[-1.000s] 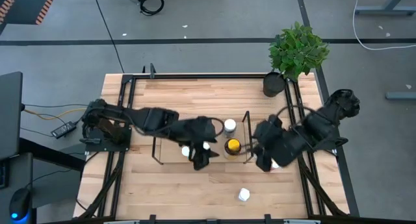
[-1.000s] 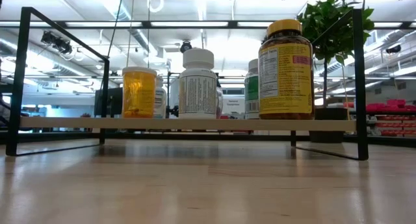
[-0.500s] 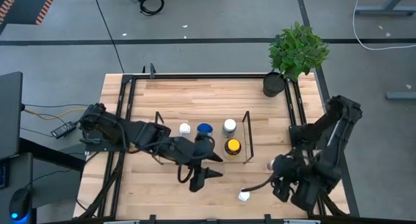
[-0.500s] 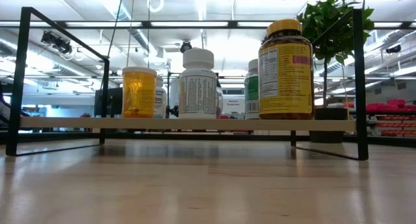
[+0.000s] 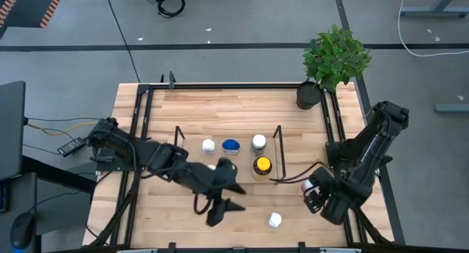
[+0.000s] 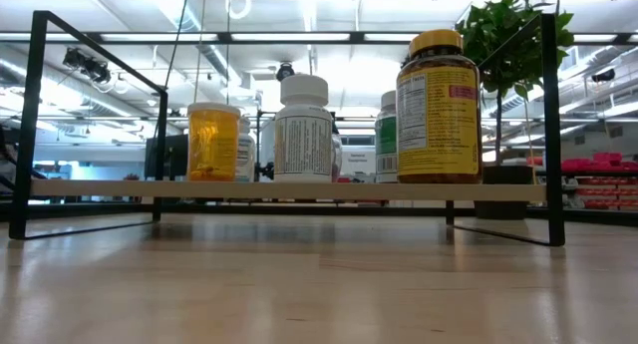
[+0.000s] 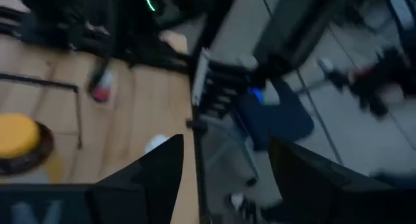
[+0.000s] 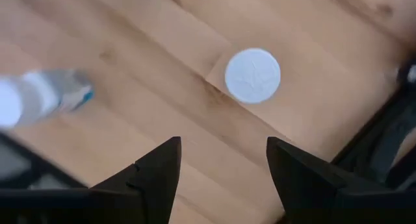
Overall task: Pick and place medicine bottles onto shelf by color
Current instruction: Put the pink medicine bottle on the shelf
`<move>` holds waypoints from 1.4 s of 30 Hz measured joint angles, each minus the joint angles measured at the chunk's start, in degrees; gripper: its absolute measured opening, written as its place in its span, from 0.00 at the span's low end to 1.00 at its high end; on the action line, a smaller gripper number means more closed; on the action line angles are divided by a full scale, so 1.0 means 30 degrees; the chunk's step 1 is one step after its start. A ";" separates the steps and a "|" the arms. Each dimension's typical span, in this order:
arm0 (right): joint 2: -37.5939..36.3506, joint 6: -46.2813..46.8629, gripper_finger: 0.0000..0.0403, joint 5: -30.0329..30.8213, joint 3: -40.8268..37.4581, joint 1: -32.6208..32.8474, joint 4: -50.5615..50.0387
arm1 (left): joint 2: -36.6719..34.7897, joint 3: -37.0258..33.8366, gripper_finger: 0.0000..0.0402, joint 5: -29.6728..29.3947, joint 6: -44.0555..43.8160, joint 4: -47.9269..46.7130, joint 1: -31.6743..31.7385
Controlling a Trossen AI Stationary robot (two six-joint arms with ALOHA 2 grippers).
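The shelf (image 5: pixel 176 156) (image 6: pixel 120 188) stands mid-table and carries several medicine bottles on their bases: four white-capped ones (image 5: pixel 209 145) (image 5: pixel 258 141), a blue-capped one (image 5: pixel 231 145) and a large amber one with a yellow cap (image 5: pixel 261 166) (image 6: pixel 437 105). My left gripper (image 5: pixel 220 207) (image 7: pixel 224 185) hangs open and holds nothing, on the near side of the shelf. My right gripper (image 5: pixel 322 202) (image 8: pixel 221 178) points down, open, over the table's near right part. An upright white-capped bottle (image 5: pixel 308 187) (image 8: pixel 253 75) stands just beyond its fingers. Another bottle (image 5: pixel 275 220) (image 8: pixel 39 97) sits nearer the front edge.
A potted green plant (image 5: pixel 333 59) stands at the table's far right corner. A black frame (image 5: pixel 143 106) runs along the table's edges. Bare wood lies between the shelf and the near edge.
My left gripper has drawn back from the shelf toward the table's near edge. My right gripper has swung from the shelf's right end toward the near right corner and sunk, turning to point down over the white-capped bottle.
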 joint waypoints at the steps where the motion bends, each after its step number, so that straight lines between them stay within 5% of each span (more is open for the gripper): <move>1: -0.0414 -0.1220 0.58 -0.0018 -0.0014 -0.0065 -0.0047 | -0.0036 -0.0007 0.57 0.0094 0.0326 -0.0298 -0.0174; 11: -0.2272 -1.1552 0.58 0.0703 -0.0971 -0.0074 -0.1420 | -0.0131 -0.0007 0.57 -0.1197 0.0018 -0.1480 0.0064; 19: -0.4258 -1.3336 0.58 0.0402 -0.4389 -0.0016 0.1007 | -0.0117 -0.0007 0.58 -0.1792 -0.0647 -0.0940 0.1055; 25: -0.5899 -1.5761 0.60 0.2093 -0.5387 -0.0020 0.1959 | -0.0117 -0.0007 0.58 -0.1785 -0.1701 -0.0922 0.1665; 32: -0.5510 -1.9102 0.66 0.2295 -0.6450 -0.0016 0.4563 | -0.0117 -0.0007 0.58 -0.1792 -0.2785 -0.0718 0.2188; 42: -0.4968 -1.8445 0.78 0.3829 -0.7395 -0.0023 0.5416 | -0.0117 -0.0007 0.58 -0.1787 -0.3057 -0.0399 0.2195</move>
